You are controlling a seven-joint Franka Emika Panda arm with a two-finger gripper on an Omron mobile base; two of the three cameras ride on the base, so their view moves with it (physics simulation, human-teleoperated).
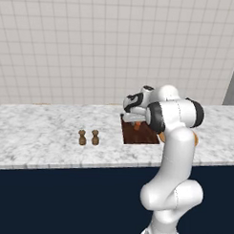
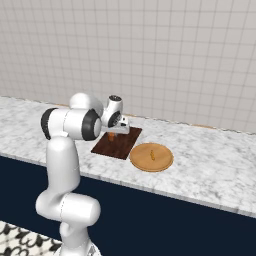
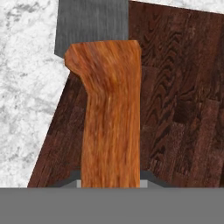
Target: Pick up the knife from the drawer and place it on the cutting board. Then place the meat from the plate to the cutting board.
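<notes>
My gripper (image 1: 136, 121) hangs just above the cutting board (image 1: 141, 135), shut on the knife (image 1: 137, 124). In the hand view the knife's orange handle (image 3: 111, 118) runs up from between the jaws of the gripper (image 3: 110, 181). Its grey blade (image 3: 92, 22) reaches past the cutting board (image 3: 175, 100) over the marble counter. In the right base view the gripper (image 2: 114, 132) holds the knife (image 2: 111, 135) over the far part of the cutting board (image 2: 117, 145). The round plate (image 2: 151, 157) lies right of the board with a small piece of meat (image 2: 152, 155) on it. The drawer is out of view.
Two small brown shakers (image 1: 88, 137) stand on the marble counter (image 1: 37, 135) left of the board. A tiled wall rises behind the counter. A dark navy cabinet front (image 1: 63, 198) runs below the counter edge. The arm's elbow hides part of the plate (image 1: 196, 139).
</notes>
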